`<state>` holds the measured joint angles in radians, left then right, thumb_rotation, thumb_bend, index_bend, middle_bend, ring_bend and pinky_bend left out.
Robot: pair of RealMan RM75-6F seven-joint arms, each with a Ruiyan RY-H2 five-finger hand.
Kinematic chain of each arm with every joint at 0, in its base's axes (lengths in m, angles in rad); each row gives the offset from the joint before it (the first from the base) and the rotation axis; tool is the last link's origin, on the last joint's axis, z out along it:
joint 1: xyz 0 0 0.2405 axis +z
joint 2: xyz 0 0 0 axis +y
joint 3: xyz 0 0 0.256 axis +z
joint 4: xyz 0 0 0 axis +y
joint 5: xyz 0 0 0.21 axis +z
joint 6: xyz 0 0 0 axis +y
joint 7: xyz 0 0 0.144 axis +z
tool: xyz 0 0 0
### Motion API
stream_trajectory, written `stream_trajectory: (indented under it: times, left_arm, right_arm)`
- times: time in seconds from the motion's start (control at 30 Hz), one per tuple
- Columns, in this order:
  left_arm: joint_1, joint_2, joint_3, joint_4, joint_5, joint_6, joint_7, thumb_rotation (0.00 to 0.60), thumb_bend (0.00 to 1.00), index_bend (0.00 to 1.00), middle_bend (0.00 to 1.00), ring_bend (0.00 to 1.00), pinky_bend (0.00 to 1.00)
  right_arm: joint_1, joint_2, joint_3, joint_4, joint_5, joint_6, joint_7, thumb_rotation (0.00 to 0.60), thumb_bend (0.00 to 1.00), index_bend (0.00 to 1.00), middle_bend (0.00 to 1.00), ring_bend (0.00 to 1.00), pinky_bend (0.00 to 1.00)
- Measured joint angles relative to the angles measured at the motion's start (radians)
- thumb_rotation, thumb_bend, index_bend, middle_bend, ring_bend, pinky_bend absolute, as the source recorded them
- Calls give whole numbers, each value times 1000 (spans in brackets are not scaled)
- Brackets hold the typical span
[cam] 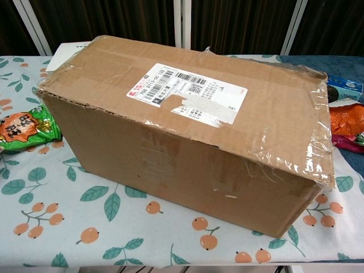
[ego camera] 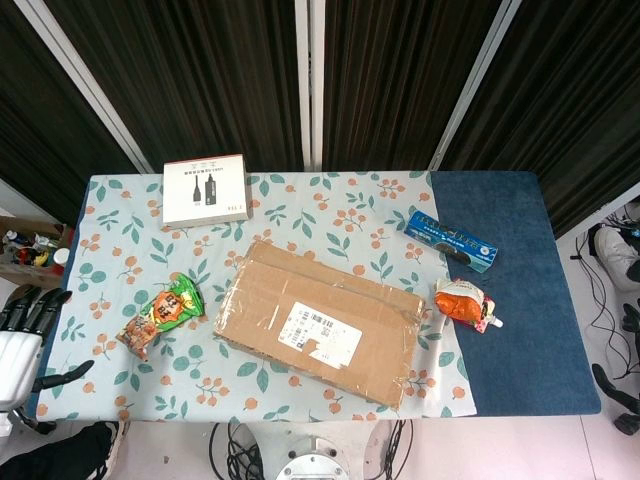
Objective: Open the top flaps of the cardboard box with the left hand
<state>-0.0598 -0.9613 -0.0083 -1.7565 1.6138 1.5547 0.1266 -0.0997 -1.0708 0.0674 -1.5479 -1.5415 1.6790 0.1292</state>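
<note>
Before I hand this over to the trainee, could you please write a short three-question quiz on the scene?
1. True or false: the top flaps of the cardboard box are already open.
2. Which lies nearest the left hand? A) the green snack bag B) the blue packet C) the orange pouch
3. Fill in: the white label on the box top carries a printed ____.

Key
1. False; the flaps lie flat under clear tape.
2. A.
3. Barcode.
</note>
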Motion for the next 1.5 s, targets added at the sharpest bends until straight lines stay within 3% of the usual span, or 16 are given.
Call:
stream_trajectory:
  times: [0.47,0.67,0.83,1.0,1.17,1.3,1.5]
  left_arm:
    - [-20,19,-1,-21,46,-2,-51,410,75,116,117,80,169]
    - [-81,71,-33,-109,89,-29,-71,428,37,116,132,80,170]
    - [-186,110,-92,-221,78,-132,-84,472,19,140,156,81,170]
    - [-340,114,-177,-301,-32,-310,-92,474,18,172,190,84,171]
    - [-519,62,-250,-312,-191,-510,-68,472,6,168,190,89,171]
    - [-669,-22,-290,-272,-356,-660,-28,460,0,169,201,88,170]
    - [-825,-151,-313,-160,-542,-788,10,438,0,169,258,88,170]
  right_arm:
    - [-5,-1,-5,6,-2,4,6,600,176,0,0,0,0]
    - [-7,1,-2,2,-9,15,10,600,176,0,0,0,0]
    - [3,0,1,-2,-6,0,10,600,184,0,0,0,0]
    - [9,-4,8,-1,-6,2,6,600,183,0,0,0,0]
    - [7,-10,15,13,-5,17,14,600,183,0,0,0,0]
    - [4,-8,17,15,0,19,21,600,183,0,0,0,0]
    - [4,2,24,18,16,15,38,600,183,0,0,0,0]
